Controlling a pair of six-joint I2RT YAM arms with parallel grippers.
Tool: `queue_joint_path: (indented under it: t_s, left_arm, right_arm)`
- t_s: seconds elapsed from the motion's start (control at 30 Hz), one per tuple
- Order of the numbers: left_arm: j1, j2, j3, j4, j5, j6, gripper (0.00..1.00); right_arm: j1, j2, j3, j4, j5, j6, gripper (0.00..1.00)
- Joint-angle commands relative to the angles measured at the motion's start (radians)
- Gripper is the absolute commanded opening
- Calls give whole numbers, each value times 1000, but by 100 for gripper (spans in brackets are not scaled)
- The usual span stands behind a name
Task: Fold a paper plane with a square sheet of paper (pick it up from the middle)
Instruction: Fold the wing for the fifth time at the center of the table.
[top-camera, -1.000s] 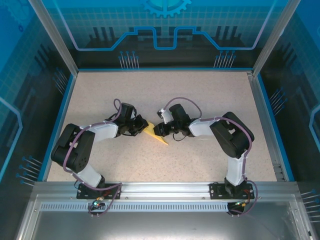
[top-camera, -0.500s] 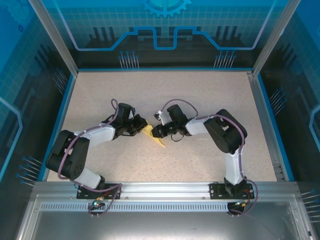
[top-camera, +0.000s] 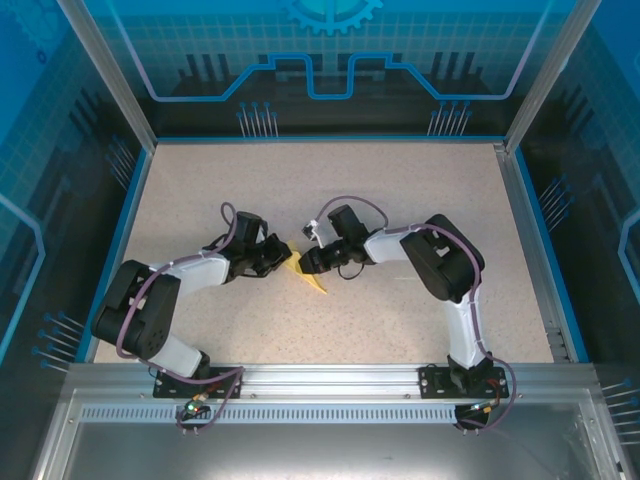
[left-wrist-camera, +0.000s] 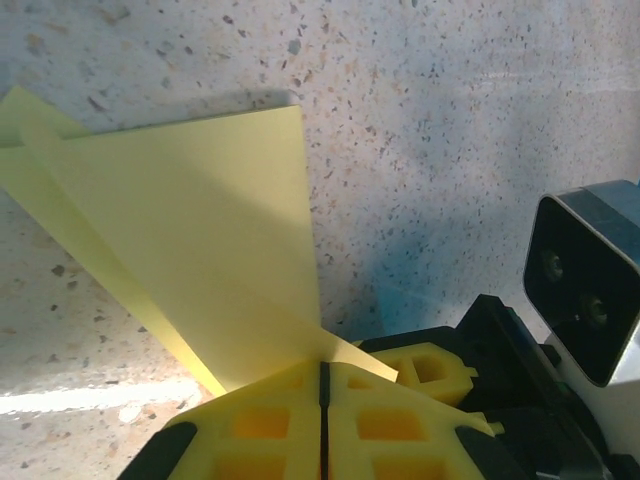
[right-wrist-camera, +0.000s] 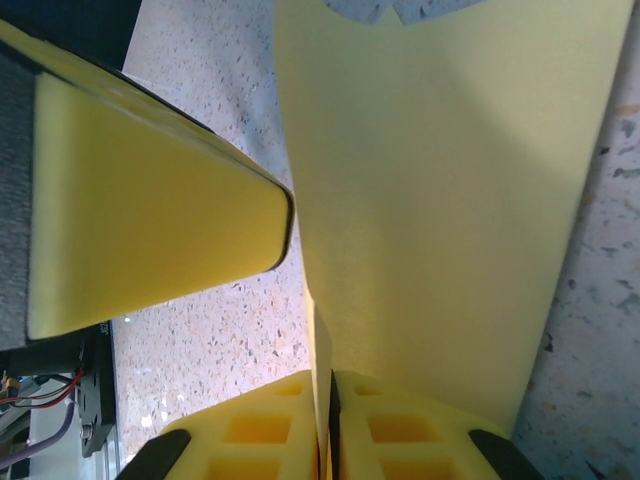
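Change: over the last second the right gripper has drawn in toward the left one. The right gripper (top-camera: 306, 262) has slid toward the table's left side, and the left gripper has barely moved. Less of the paper (top-camera: 313, 280) shows from above than a second ago; the two grippers now nearly meet over it.

Reading: looks like a two-handed pinch mid-fold, with the hands closing the gap to press or run a crease. Folding well begun, not finished: no narrow dart yet.

Paper: pale yellow, already folded. From above, a small pointed wedge just left of the table middle, tip aimed at the table's near-right corner. Left wrist view: paper (left-wrist-camera: 200, 240) a broad triangular flap with a second layer edging out beneath it, straight clean edges, a soft shadow on the table behind it. Lifted or lying flat: cannot tell. Right wrist view: paper (right-wrist-camera: 450, 200) a wide smooth panel, no crumpling.

Left gripper (top-camera: 284, 262), toward the table's left of the wedge: pads pressed together (left-wrist-camera: 322, 400), the flap's narrow end running into the seam. Clamped on the paper.

Right gripper (right-wrist-camera: 330, 410), toward the table's right of the wedge: pads likewise together, sheet edge caught between them. Clamped on the paper. A yellow pad of the other gripper sits close alongside.
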Motion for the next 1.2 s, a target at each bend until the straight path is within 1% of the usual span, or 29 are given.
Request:
queue_joint_path:
  t_s: [0.0, 0.33, 0.83, 0.97, 1.17]
  left_arm:
    - [8, 17, -13, 37, -16, -2, 9]
    - [21, 21, -41, 68, -17, -6, 9]
    - [36, 52, -65, 110, -5, -9, 8]
    - [41, 27, -81, 115, 5, -12, 8]
    - [44, -33, -101, 79, -12, 12, 9]
  right_arm:
    - [-14, 40, 44, -86, -34, -12, 11]
    - [-18, 80, 111, -182, -67, 9, 12]
    - [-21, 135, 184, -306, -68, 10, 11]
    - [-24, 148, 202, -341, -59, 13, 10]
    - [-28, 160, 204, -344, -60, 24, 10]
